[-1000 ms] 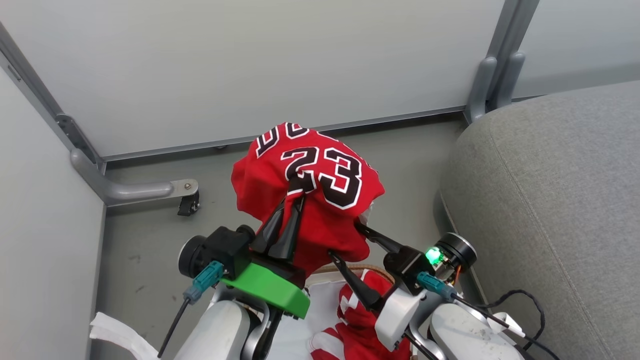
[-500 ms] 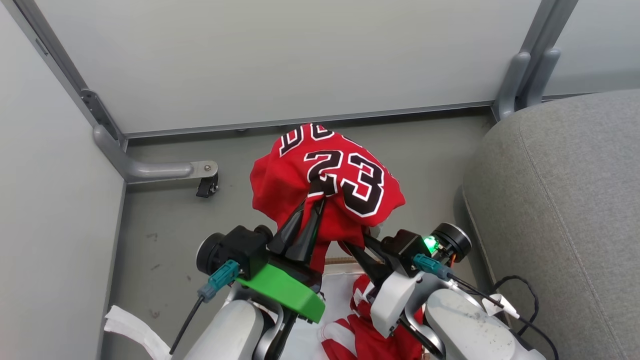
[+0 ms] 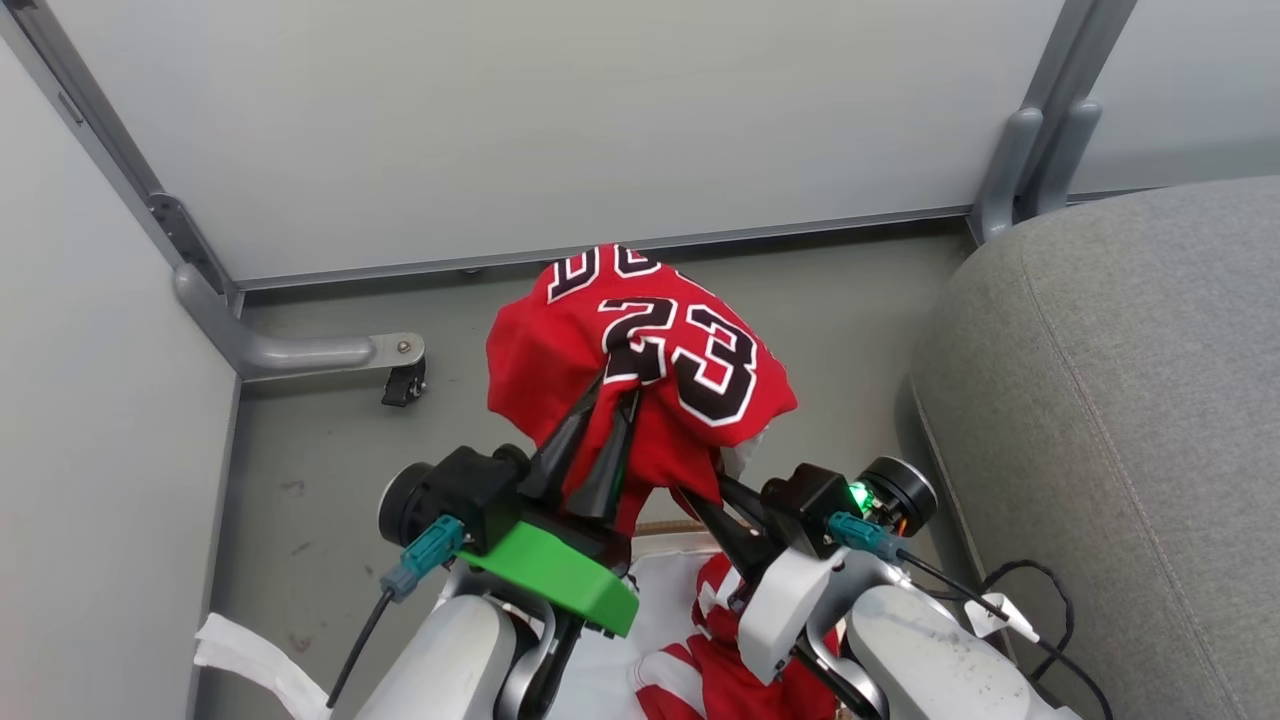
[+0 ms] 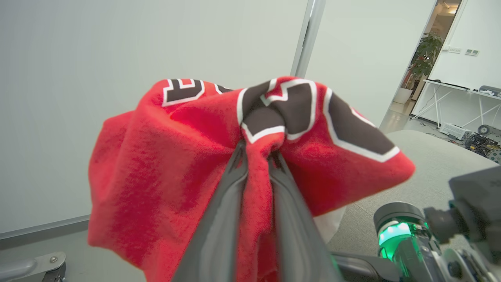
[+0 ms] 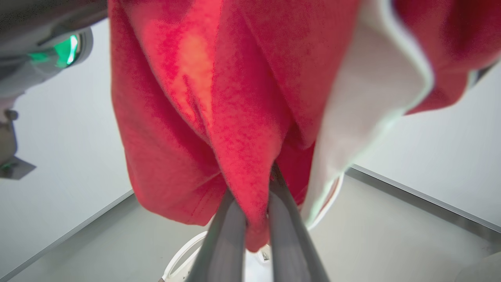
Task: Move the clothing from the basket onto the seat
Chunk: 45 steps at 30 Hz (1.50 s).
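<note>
At the far left a pale partition panel [image 3: 90, 450] meets a grey metal foot with a small black caster [image 3: 403, 383]. A white strip hangs from the left arm, above the grey floor [image 3: 300, 480]. Next comes the left gripper [image 3: 620, 388], clamped on a fold of the jersey [image 3: 690, 340] right at the black number. The jersey hangs in the air above the basket [image 3: 668, 527], bunched into a mound. It is bright red, with a black "23" edged in white, part of more lettering at its far edge, and white trim underneath. The right gripper [image 5: 253, 187] is closed on its lower red edge. In the basket, on the white liner [image 3: 665, 590], lies a second red garment [image 3: 720, 660] with white stripes. The right arm and a black cable [image 3: 1045, 590] sit between the jersey and the seat [image 3: 1120, 400], light grey with a stitched seam, at the far right. There are two garments, one basket, one seat and two grippers.
</note>
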Motion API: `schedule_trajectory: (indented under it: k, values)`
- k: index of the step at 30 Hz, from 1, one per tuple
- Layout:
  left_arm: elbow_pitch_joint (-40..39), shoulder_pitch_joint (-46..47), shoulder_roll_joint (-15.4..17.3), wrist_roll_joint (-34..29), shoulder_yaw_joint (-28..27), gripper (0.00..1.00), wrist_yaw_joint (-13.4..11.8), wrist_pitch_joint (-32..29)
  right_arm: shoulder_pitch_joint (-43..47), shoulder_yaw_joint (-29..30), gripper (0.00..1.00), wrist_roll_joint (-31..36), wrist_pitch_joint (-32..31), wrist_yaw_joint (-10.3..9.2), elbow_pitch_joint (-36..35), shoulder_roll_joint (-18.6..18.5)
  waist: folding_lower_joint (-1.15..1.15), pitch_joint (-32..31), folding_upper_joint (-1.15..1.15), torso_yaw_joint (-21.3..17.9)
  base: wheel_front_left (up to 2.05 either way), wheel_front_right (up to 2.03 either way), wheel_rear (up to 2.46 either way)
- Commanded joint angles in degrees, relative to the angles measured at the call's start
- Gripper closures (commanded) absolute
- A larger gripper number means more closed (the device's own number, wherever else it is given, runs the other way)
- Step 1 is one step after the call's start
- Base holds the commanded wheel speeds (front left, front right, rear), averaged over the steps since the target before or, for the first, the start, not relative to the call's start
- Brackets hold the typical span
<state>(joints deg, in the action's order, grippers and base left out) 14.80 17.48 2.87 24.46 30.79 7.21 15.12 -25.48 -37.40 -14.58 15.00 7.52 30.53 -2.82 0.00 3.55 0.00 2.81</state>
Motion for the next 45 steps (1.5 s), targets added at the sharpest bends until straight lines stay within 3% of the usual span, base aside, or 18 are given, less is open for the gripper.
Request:
schedule_trajectory:
  k: [1, 8, 21, 26, 35, 45]
  values:
    - [-0.52, -0.68, 0.08, -0.44, -0.63, 0.0, -0.17, 0.03, 0.77, 0.4, 1.0, 0.02, 0.27, -0.06, -0.4, -0.24, 0.0, -0.02, 0.0, -0.67, 0.0, 0.0, 0.0]
    - [-0.2, -2.1, 0.09, -2.4, -2.98, 0.0, -0.44, 0.01, 3.2, 2.0, 1.0, 0.56, 0.27, -0.06, -3.85, -0.21, 0.0, 0.39, 0.0, -6.59, 0.0, 0.0, 0.0]
    - [0.43, -3.48, 0.13, -7.66, -6.82, 0.0, 0.3, 0.0, 8.35, 8.06, 1.0, 1.27, 0.28, -0.06, -9.1, -0.14, 0.0, 2.76, 0.0, -26.51, 0.0, 0.0, 0.0]
    - [0.81, -3.64, 0.14, -8.97, -6.61, 0.0, 0.36, 0.0, 9.3, 10.84, 1.0, 1.84, 0.28, -0.06, -11.06, -0.15, 0.0, 3.91, 0.0, -32.38, 0.0, 0.0, 0.0]
    - [2.06, -0.62, 1.63, -8.49, -1.56, 0.0, 0.34, 0.0, 5.58, 19.76, 1.0, 4.84, 0.28, -0.07, -14.91, -1.39, 0.0, 8.17, 0.0, -34.47, 0.0, 0.0, 0.0]
    - [0.68, 2.63, 6.37, -8.95, 1.09, 0.0, 0.34, 0.01, -11.12, 24.4, 1.0, 6.24, 0.27, -0.07, -12.85, -8.97, 0.0, 17.96, 0.0, -34.15, 0.0, 0.0, 0.0]
